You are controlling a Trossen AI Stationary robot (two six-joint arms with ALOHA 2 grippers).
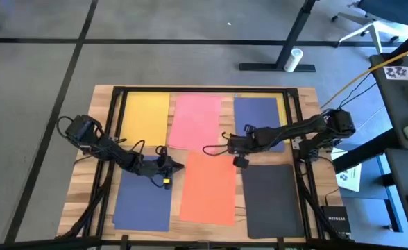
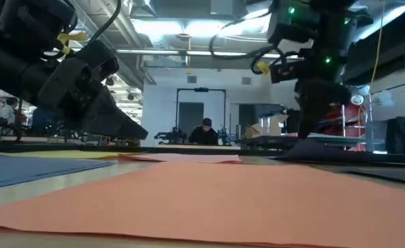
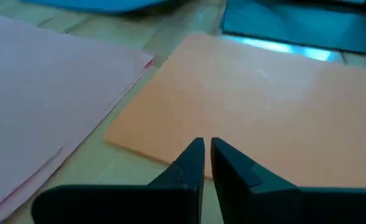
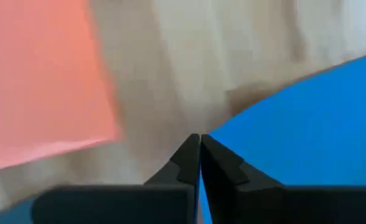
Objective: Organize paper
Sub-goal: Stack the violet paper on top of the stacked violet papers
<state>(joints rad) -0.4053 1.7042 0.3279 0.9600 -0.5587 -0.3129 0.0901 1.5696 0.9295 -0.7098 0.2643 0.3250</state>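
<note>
Coloured sheets lie flat on the wooden table: yellow (image 1: 145, 114), pink (image 1: 196, 121) and navy blue (image 1: 261, 117) along the far side, another navy blue (image 1: 143, 200), orange (image 1: 209, 186) and black (image 1: 273, 200) along the near side. My left gripper (image 1: 180, 167) is shut, its tips (image 3: 206, 148) at the orange sheet's left edge near its far-left corner. My right gripper (image 1: 233, 146) is shut at the near-left corner of the far navy blue sheet (image 4: 307, 124). My left gripper has its shut tips over the orange sheet's left edge (image 3: 170, 163), coming level from the table's left; I cannot tell whether they touch it. My right gripper pinches the far navy blue sheet at its near-left corner (image 4: 217, 140), coming from the table's right. That corner (image 2: 304, 148) rises off the table toward the fingers; the rest lies flat.
A black metal frame (image 1: 204, 89) runs around the tabletop. A white printed sheet (image 1: 350, 177) and a dark box (image 1: 336, 217) sit off the table's right edge. A white cylinder (image 1: 295, 59) lies on the floor beyond. A person (image 2: 206, 132) sits far behind.
</note>
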